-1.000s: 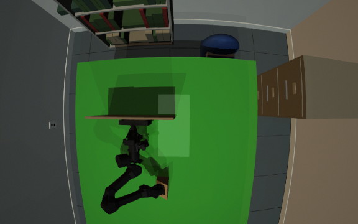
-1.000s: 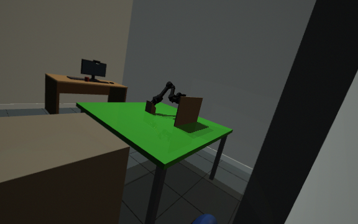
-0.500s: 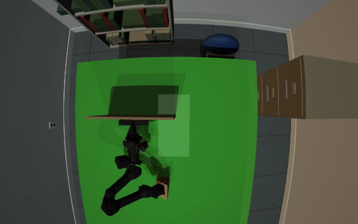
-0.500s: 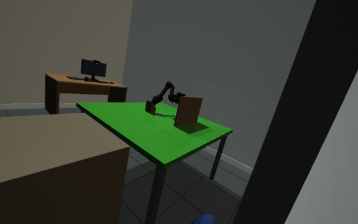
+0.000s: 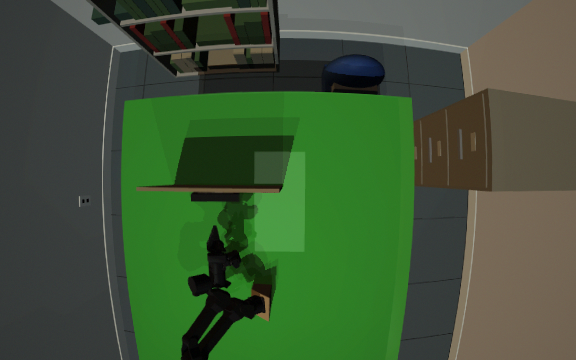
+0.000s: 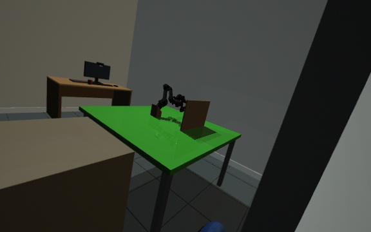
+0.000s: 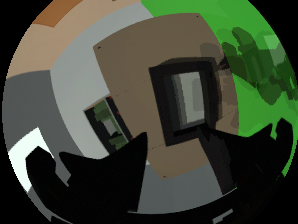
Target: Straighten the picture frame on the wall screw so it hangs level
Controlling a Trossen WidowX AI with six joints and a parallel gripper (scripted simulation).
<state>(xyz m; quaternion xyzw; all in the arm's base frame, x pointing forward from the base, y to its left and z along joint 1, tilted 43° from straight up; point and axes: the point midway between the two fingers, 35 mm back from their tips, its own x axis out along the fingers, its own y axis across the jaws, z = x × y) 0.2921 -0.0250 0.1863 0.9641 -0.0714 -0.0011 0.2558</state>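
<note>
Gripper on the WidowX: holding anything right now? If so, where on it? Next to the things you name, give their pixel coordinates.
Nothing held. The gripper (image 5: 214,229) (image 7: 173,133) is open, its tip standing back from the black picture frame (image 5: 215,197) (image 7: 160,107) on the upright panel (image 5: 263,189) (image 6: 196,114) (image 7: 127,65).

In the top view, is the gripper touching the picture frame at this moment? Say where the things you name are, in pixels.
No, green table surface (image 5: 348,210) shows between the tip of the gripper (image 5: 214,229) and the dark frame (image 5: 215,197).

Office-like room, computer desk (image 6: 89,86), bookshelf (image 5: 274,37), drawers (image 5: 468,142)
</note>
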